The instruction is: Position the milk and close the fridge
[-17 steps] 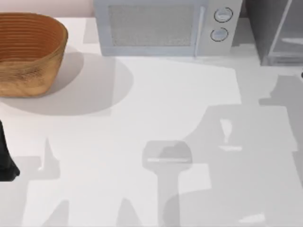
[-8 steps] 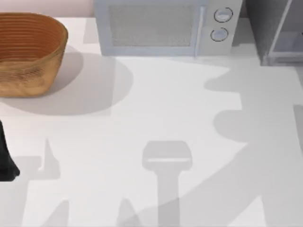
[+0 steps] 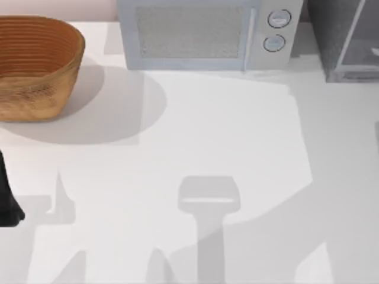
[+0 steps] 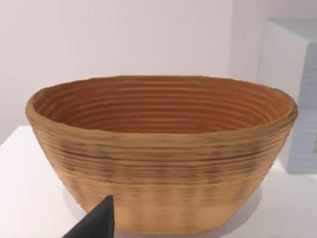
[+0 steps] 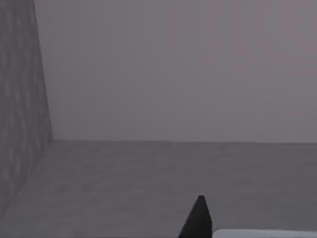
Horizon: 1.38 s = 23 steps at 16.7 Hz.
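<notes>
The fridge (image 3: 329, 32) stands at the table's far right corner, with a dark grey side and a pale-framed door (image 3: 350, 44). I cannot tell how far that door stands open. The milk is out of view. My left gripper (image 4: 96, 222) shows as a dark tip just in front of the basket, and the left arm (image 3: 6, 198) is parked at the table's left edge. In the right wrist view, a dark tip of my right gripper (image 5: 198, 218) points into a grey space with a dark grey wall (image 5: 20, 114) beside it. A pale strip (image 5: 262, 233) lies by that tip, and I cannot tell what it is.
A large woven basket (image 3: 35, 65) sits at the far left and looks empty in the left wrist view, basket (image 4: 163, 148). A silver microwave (image 3: 207, 32) with two round knobs stands at the back centre. The white table (image 3: 225, 136) carries broad shadows on its near and right parts.
The shadows on the right half of the table have shifted and changed shape. The left arm, basket and microwave have stayed put.
</notes>
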Each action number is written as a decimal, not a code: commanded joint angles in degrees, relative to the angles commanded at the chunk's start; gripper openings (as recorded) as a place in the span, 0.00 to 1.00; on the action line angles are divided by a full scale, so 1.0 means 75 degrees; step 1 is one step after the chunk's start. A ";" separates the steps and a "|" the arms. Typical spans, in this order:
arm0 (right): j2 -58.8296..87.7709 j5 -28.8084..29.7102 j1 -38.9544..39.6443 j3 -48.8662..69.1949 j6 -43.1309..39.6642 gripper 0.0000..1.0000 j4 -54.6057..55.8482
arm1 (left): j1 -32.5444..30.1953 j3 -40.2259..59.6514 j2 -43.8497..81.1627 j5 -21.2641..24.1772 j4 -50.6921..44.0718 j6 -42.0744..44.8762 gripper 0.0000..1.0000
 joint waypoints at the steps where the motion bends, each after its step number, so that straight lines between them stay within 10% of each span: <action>1: -0.0028 0.0015 0.0038 -0.0032 0.0010 0.00 0.0012 | 0.0000 0.0000 0.0000 0.0000 0.0000 0.0000 1.00; 7: 0.0000 0.0000 0.0000 0.0000 0.0000 0.00 0.0000 | 0.0000 0.0000 0.0000 0.0000 0.0000 0.0000 1.00; 20: 0.0000 0.0000 0.0000 0.0000 0.0000 0.98 0.0000 | 0.0000 0.0000 0.0000 0.0000 0.0000 0.0000 1.00; 23: 0.0000 0.0000 0.0000 0.0000 0.0000 1.00 0.0000 | 0.0000 0.0000 0.0000 0.0000 0.0000 0.0000 1.00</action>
